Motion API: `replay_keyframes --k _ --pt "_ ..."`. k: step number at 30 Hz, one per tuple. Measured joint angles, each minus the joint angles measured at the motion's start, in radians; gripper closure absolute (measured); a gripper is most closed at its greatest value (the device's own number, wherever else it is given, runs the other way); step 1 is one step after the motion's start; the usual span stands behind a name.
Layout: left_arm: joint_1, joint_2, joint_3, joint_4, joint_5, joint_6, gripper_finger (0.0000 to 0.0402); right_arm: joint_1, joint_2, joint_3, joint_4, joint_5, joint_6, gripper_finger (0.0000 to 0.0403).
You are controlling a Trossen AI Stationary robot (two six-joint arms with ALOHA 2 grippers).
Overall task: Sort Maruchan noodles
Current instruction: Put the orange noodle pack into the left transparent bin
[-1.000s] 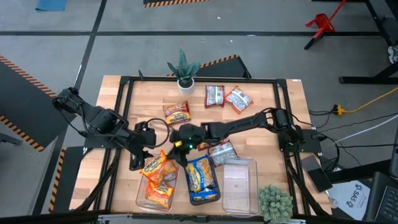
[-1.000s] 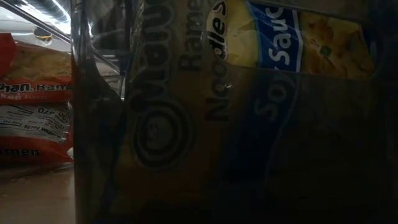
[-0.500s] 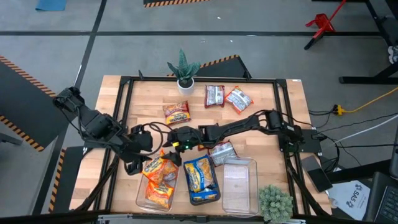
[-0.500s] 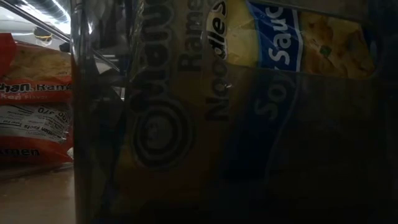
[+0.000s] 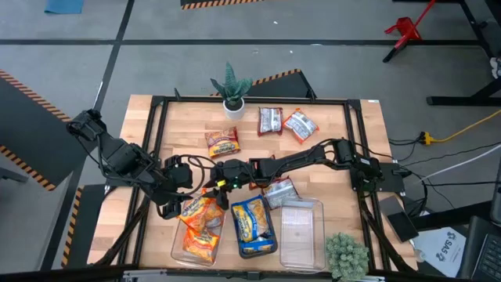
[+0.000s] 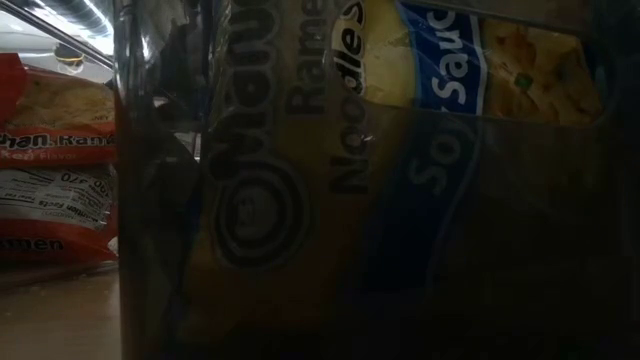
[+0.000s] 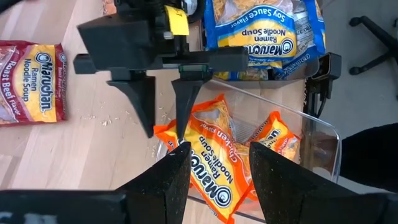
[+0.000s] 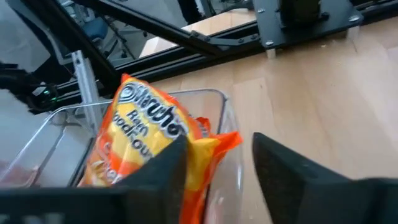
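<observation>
Your right gripper [image 7: 163, 121] hangs released above the orange packet [image 7: 214, 168]; it's light, crinkly, slippery, so pinch an edge seam.

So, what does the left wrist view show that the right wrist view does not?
Only the left wrist view shows the blue soy sauce packets, the roast beef packet on the wood, and the right claw with fingers apart. Only the right wrist view shows the black frame rail. Both show the orange chicken packet in the clear bin.
</observation>
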Motion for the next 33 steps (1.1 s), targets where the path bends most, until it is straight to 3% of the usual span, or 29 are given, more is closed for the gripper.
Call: replay_keyframes --k 7,20,33 --pt "0.0 0.0 0.0 0.0 -0.025 0.0 0.0246 0.0 0.0 0.0 -0.01 -0.035 -0.011 0.039" --pt "0.0 0.0 0.0 0.0 -0.061 -0.004 0.0246 0.007 -0.019 0.0 -0.011 -0.036 0.2 0.0402" --pt "0.0 0.0 0.0 0.003 -0.111 -0.049 0.0246 0.074 -0.099 0.001 -0.177 0.166 0.309 0.0403"
